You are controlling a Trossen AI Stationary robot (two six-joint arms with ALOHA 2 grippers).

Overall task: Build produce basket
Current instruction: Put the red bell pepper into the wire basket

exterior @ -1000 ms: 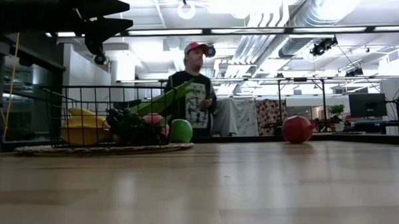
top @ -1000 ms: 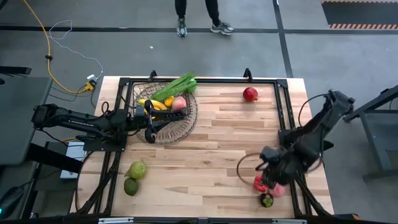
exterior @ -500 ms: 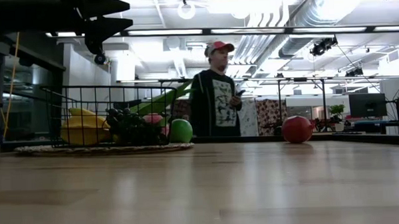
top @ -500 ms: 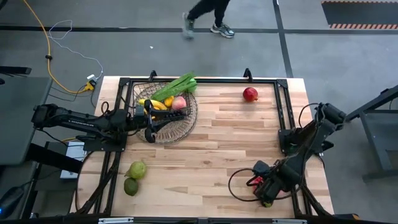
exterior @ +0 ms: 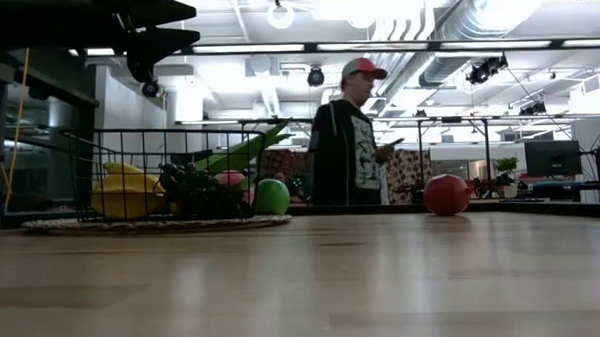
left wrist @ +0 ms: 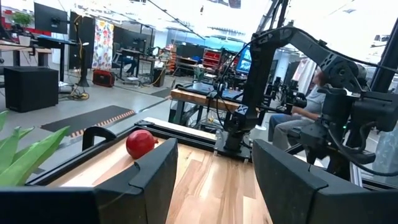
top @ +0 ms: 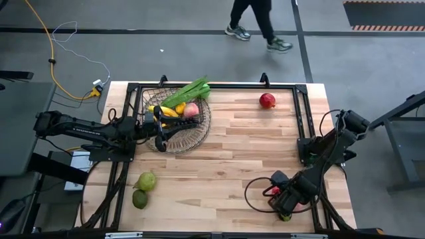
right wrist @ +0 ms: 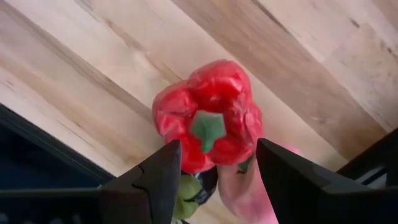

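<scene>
The right gripper (top: 284, 199) hangs low at the worktop's near right corner, jaws half open, above a red pepper (right wrist: 208, 117) without touching it. A pink piece (right wrist: 249, 186) and a green-and-dark one (right wrist: 189, 186) crowd just beside the pepper, so closing could pinch a neighbour or nudge it off the near edge. The basket (top: 199, 133), already partly filled, sits at the far left corner; the left gripper (top: 159, 141) waits over its rim, jaws half open and empty, and could obstruct a drop
</scene>
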